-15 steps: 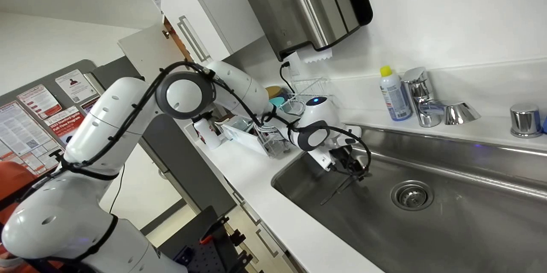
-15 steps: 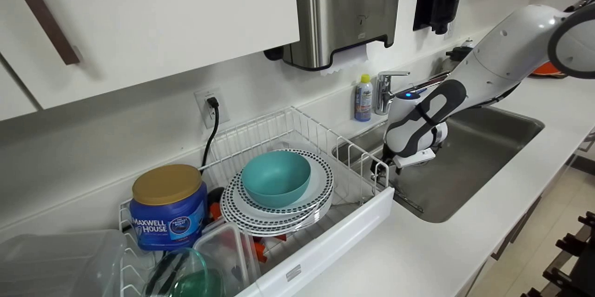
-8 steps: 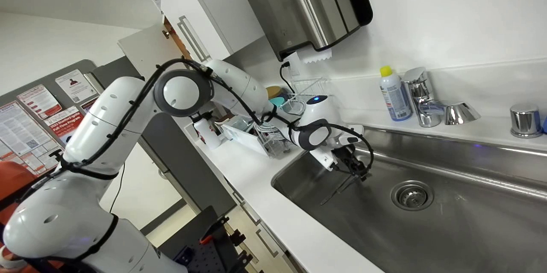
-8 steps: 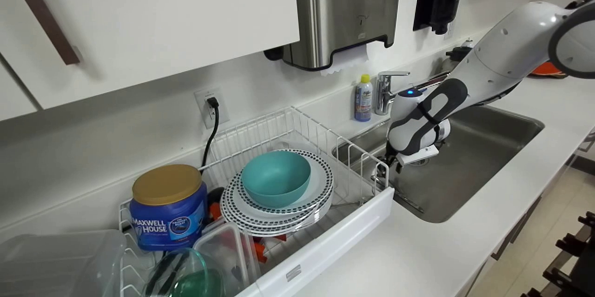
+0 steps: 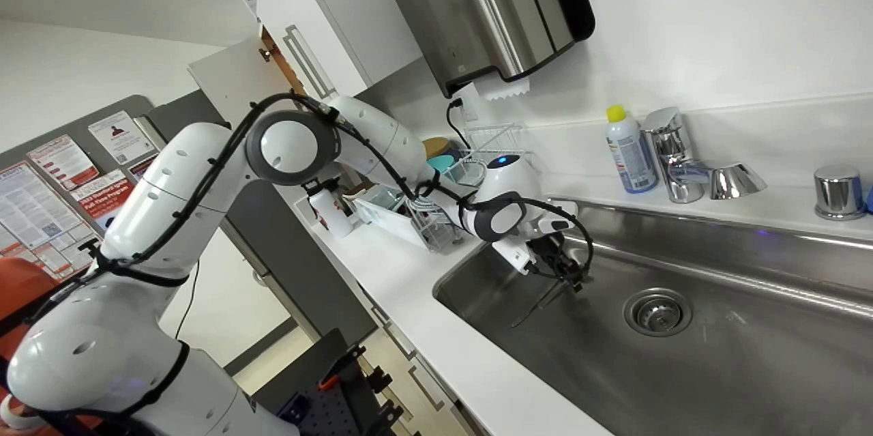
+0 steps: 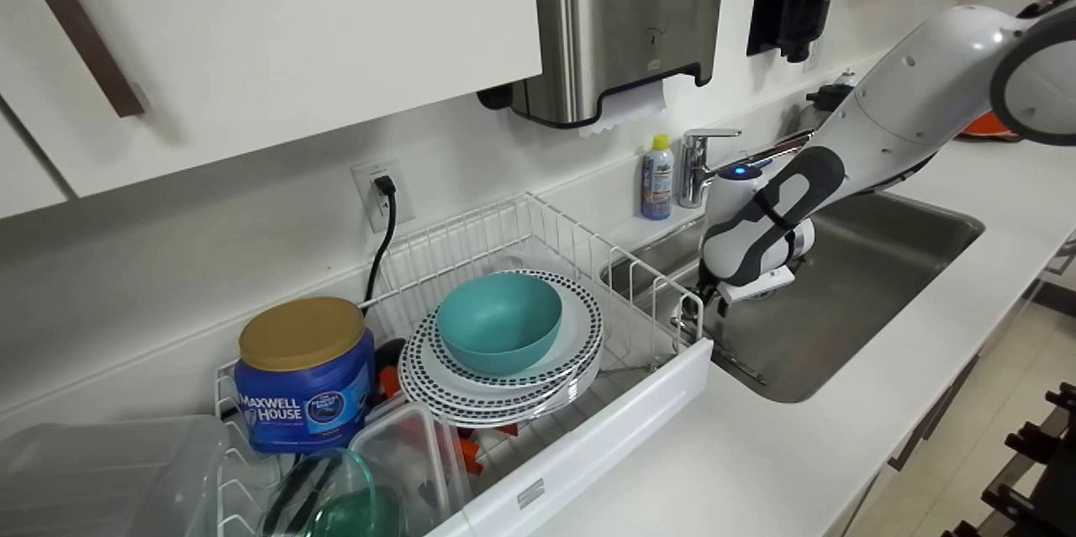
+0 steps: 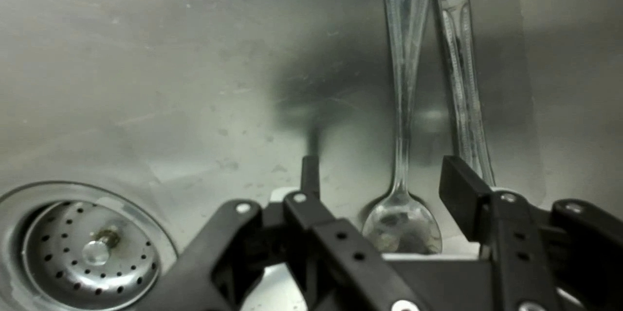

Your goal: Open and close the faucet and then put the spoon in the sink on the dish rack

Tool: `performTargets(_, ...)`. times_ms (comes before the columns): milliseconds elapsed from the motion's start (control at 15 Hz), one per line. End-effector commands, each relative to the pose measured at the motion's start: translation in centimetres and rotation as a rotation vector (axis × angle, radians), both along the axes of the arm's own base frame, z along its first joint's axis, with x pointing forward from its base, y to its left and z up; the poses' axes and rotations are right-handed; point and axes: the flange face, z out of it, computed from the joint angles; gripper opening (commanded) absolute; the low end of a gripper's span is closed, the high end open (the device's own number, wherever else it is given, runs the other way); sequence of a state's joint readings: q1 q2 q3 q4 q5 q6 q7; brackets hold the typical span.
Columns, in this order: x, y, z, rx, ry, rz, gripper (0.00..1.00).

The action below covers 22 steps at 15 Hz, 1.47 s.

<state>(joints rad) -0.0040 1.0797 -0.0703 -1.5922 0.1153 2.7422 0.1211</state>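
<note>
Wrist view: fingers (image 7: 462, 199) approx. half apart, nothing held; spoon (image 7: 404, 106) shows btwn them on sink (image 7: 194, 82) bottom, touching neither; other cutlery (image 7: 462, 72) just beside it, drain (image 7: 95, 252) nearby. In an exterior view, faucet (image 5: 678, 177) looks off; can't tell if open/close is done, tho prob. yes, since arm (image 5: 290, 147) reaches low into sink. Posted notices (image 5: 61, 156) beyond. In an exterior view, dish rack (image 6: 588, 436) holds bowl (image 6: 500, 323) & plates (image 6: 576, 344); spoon pickup + placing there remain. White tabletop (image 6: 672, 470) around sink, towel dispenser (image 6: 626, 24) & cabinets (image 6: 319, 33) above.

In the wrist view, the sink (image 7: 194, 82) lay free left of the spoon (image 7: 404, 92); another utensil (image 7: 465, 77) crowded its right side.
</note>
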Motion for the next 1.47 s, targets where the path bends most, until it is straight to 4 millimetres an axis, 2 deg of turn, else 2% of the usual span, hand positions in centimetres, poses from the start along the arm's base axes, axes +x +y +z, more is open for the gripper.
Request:
performTargets(0,-0.5,0.4,0.6,-0.021,0.014,0.001,0.62)
performTargets(267,-0.6,0.4,0.2,-0.034,0.024,-0.003,0.56)
performTargets(733,-0.7,0.7,-0.6,-0.048,0.047,0.009,0.56)
performTargets(800,-0.8,0.8,-0.6,-0.049,0.05,0.012,0.5)
performTargets(867,-0.8,0.9,-0.7,-0.05,0.052,0.015,0.31)
performTargets(933,-0.8,1.1,-0.8,-0.052,0.052,0.017,0.28)
performTargets(1200,-0.8,1.9,0.0,-0.053,0.032,0.031,0.01)
performTargets(1400,-1.2,2.0,0.7,-0.052,0.02,0.039,0.02)
